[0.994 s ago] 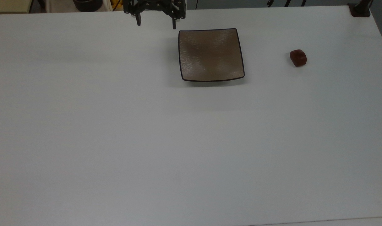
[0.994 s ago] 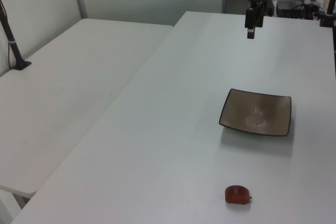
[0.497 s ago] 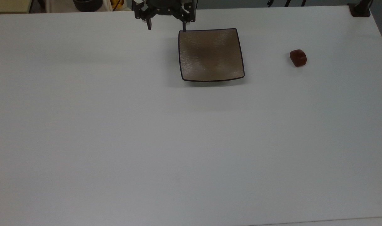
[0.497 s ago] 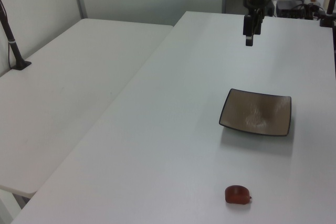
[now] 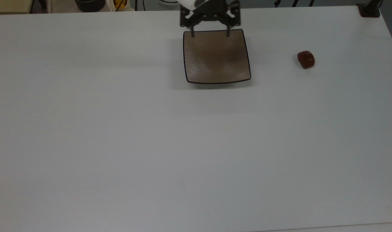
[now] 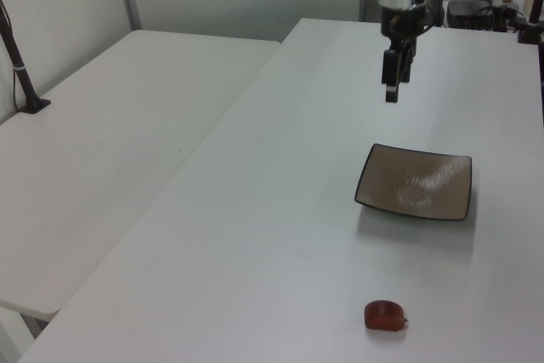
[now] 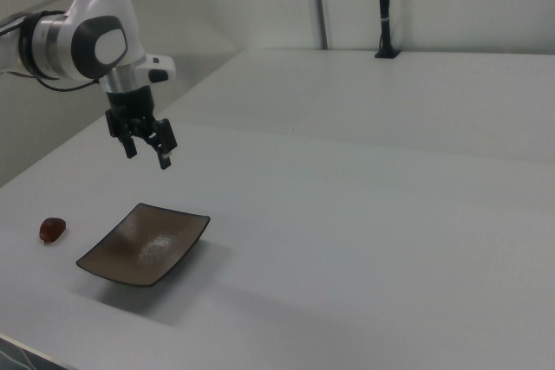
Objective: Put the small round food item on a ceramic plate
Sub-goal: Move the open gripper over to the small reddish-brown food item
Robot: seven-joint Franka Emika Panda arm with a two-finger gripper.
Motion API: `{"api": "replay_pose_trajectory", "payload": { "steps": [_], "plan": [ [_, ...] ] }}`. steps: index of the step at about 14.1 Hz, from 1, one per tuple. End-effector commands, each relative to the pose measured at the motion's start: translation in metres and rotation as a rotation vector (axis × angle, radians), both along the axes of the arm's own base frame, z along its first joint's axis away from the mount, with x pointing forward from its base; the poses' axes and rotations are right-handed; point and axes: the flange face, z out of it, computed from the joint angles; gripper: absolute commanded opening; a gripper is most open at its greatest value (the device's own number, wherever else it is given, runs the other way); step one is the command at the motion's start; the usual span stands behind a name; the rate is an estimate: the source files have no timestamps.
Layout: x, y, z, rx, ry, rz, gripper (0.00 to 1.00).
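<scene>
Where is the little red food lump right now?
In the top view, the small round food item lies on the white table, apart from the ceramic plate, off to the top view's right of it.

Counting what's sitting out here: one ceramic plate, one small round food item, and one gripper hanging over it all, showing two fingers. There are also two white tables lying side by side in the left view. One black post is standing on the far table.
</scene>
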Motion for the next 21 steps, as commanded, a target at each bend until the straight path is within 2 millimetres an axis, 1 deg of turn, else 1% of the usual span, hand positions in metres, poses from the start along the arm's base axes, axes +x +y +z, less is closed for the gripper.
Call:
{"api": "replay_pose_trajectory", "payload": {
  "steps": [1, 2, 4, 7, 9, 11, 13, 14, 15, 16, 17, 18, 19, 21],
  "plan": [
    [-0.012, 0.068, -0.008, 0.066, -0.043, 0.008, 1.0],
    [-0.018, 0.092, -0.017, 0.068, -0.028, 0.01, 1.0],
    [-0.022, 0.122, -0.028, 0.075, -0.009, 0.032, 1.0],
    [-0.028, 0.164, -0.035, 0.12, -0.054, 0.04, 1.0],
    [-0.037, 0.209, -0.034, 0.165, -0.079, 0.051, 1.0],
    [-0.044, 0.24, -0.044, 0.181, -0.072, 0.085, 1.0],
    [-0.046, 0.257, -0.059, 0.199, -0.069, 0.068, 1.0],
    [-0.051, 0.27, -0.065, 0.207, -0.074, 0.07, 1.0],
    [-0.058, 0.286, -0.08, 0.207, -0.077, 0.087, 1.0],
    [-0.057, 0.293, -0.089, 0.208, -0.074, 0.085, 1.0],
    [-0.056, 0.308, -0.106, 0.2, -0.062, 0.086, 1.0],
    [-0.06, 0.318, -0.112, 0.193, -0.062, 0.096, 1.0],
    [-0.062, 0.322, -0.117, 0.181, -0.068, 0.104, 1.0],
    [-0.071, 0.332, -0.124, 0.167, -0.067, 0.13, 1.0]
  ]
}}
